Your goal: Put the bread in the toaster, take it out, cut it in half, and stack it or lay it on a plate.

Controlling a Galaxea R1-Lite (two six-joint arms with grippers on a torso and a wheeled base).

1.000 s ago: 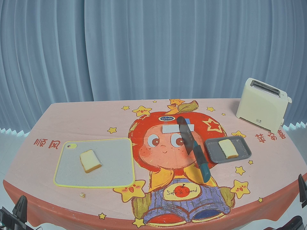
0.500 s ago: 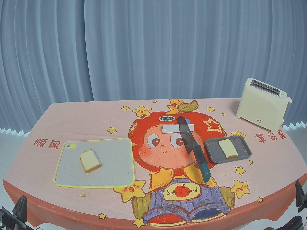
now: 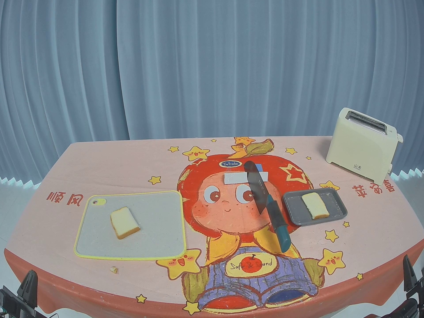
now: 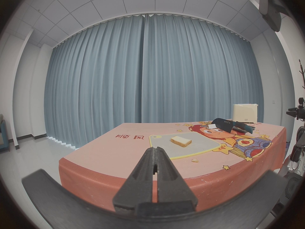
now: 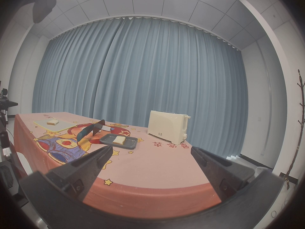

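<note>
A pink cartoon-printed table (image 3: 110,164) is set before a blue curtain. One piece of bread (image 3: 125,222) is laid flat on the grey cutting board (image 3: 163,235) at the robot's left. A second piece (image 3: 315,205) is laid in the dark tray (image 3: 293,210) at the right, which is judged to serve as the plate. Between them the knife (image 3: 268,204) is propped with its blade across a white block (image 3: 234,178), presumably so that the handle can be grasped. The toaster (image 3: 363,145) is stood at the far right. The left gripper (image 4: 155,150) is pressed together on nothing and the right gripper (image 5: 152,150) is spread wide. Both are held off the near table edge, well apart from everything.
</note>
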